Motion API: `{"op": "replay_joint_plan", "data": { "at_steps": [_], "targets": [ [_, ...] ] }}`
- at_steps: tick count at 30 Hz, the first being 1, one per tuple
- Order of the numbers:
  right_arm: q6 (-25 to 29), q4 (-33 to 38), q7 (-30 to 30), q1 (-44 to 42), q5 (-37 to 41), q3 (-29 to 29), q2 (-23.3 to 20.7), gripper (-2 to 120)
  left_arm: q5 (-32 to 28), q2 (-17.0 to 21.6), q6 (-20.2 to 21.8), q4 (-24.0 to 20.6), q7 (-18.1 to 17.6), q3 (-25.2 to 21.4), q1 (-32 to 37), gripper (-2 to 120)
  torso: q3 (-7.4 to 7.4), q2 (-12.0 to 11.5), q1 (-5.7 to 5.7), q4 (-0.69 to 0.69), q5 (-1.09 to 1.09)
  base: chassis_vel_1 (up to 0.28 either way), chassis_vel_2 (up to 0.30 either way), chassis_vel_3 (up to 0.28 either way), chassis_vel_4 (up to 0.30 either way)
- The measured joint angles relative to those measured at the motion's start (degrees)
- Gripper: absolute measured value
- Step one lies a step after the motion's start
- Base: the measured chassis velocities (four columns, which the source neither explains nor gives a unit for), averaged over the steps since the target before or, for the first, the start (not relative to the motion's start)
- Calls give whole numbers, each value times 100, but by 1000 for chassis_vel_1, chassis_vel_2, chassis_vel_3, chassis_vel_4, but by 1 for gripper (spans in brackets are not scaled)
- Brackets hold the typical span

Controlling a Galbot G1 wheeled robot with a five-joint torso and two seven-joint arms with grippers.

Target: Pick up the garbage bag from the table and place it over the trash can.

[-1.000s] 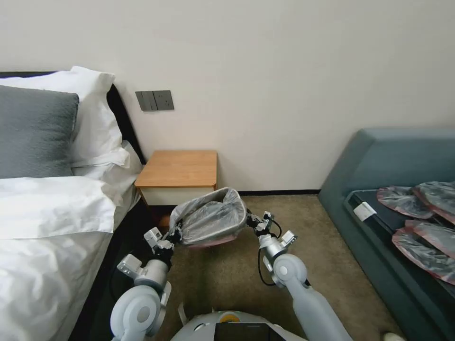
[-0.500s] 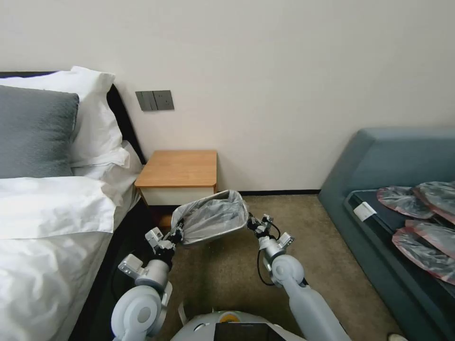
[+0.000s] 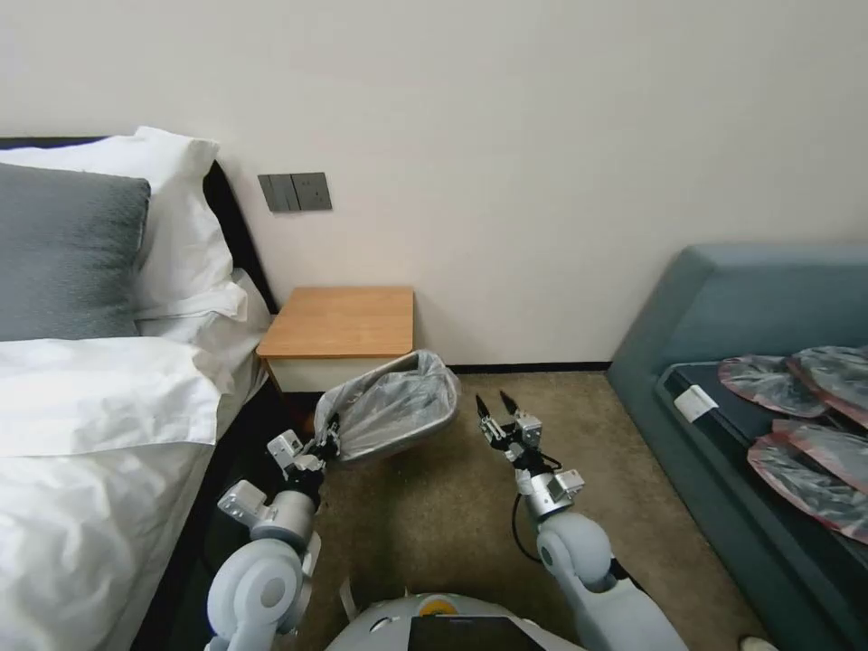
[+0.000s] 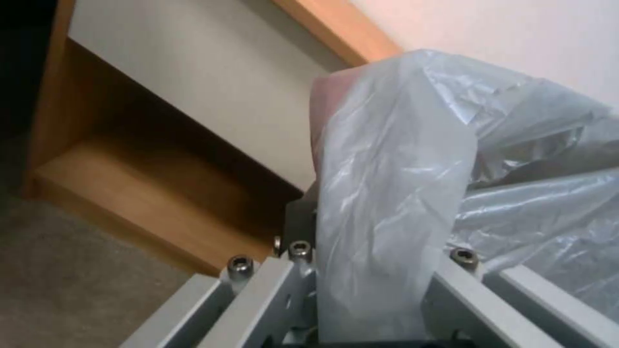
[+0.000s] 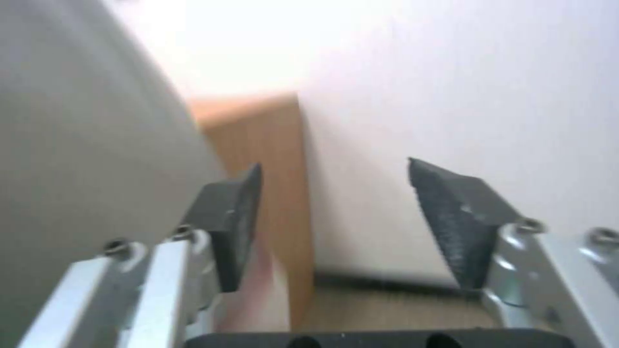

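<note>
- Carpet [image 3: 434, 515] covers the lower middle of the head view, with the table [image 3: 342, 321] against the wall at centre and a bed [image 3: 81, 407] along the left edge.
- Just below the table, the garbage bag [image 3: 391, 407] is stretched over the trash can [image 3: 398, 445], which sits tilted.
- At the bag's lower left edge, the left gripper [image 3: 327, 434] is clamped on the plastic; the left wrist view shows the film [image 4: 387, 212] bunched between its fingers.
- Right of the bag and clear of it, the right gripper [image 3: 495, 407] has its fingers [image 5: 451, 217] spread apart and holds nothing.
</note>
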Motion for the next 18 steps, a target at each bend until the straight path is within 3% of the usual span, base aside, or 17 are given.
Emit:
{"op": "replay_joint_plan", "data": {
  "at_steps": [5, 9, 11, 14, 15, 18],
  "targets": [
    [199, 516, -305, 114, -380, -33, -223, 80, 681, 71, 56, 132, 138, 57, -6, 2, 0, 0, 0, 0, 0, 0, 0, 0, 0],
    [146, 1030, -716, 388, -819, -221, -832, 96, 1568, 156, 72, 267, 372, 133, -40, 2, 0, 0, 0, 1, 1, 0, 0, 0, 0],
    [55, 1145, -816, 461, -849, -270, -1013, 93, 1751, 171, 77, 286, 433, 164, -55, 2, 0, 0, 0, 2, 0, 0, 0, 0, 0],
    [-708, 1497, -1017, 1046, -459, -647, -2112, 80, 2657, 207, 78, 411, 771, 243, -149, 2, 0, 0, 0, -1, 1, 0, 0, 0, 0],
    [-708, 1497, -1017, 1046, -459, -647, -2112, 80, 2657, 207, 78, 411, 771, 243, -149, 2, 0, 0, 0, -1, 1, 0, 0, 0, 0],
    [-1381, 1557, -1065, 1915, -49, -1208, -2900, 66, 3107, 214, 66, 471, 939, 305, -192, 2, 0, 0, 0, 2, 0, 0, 0, 0, 0]
  ]
}}
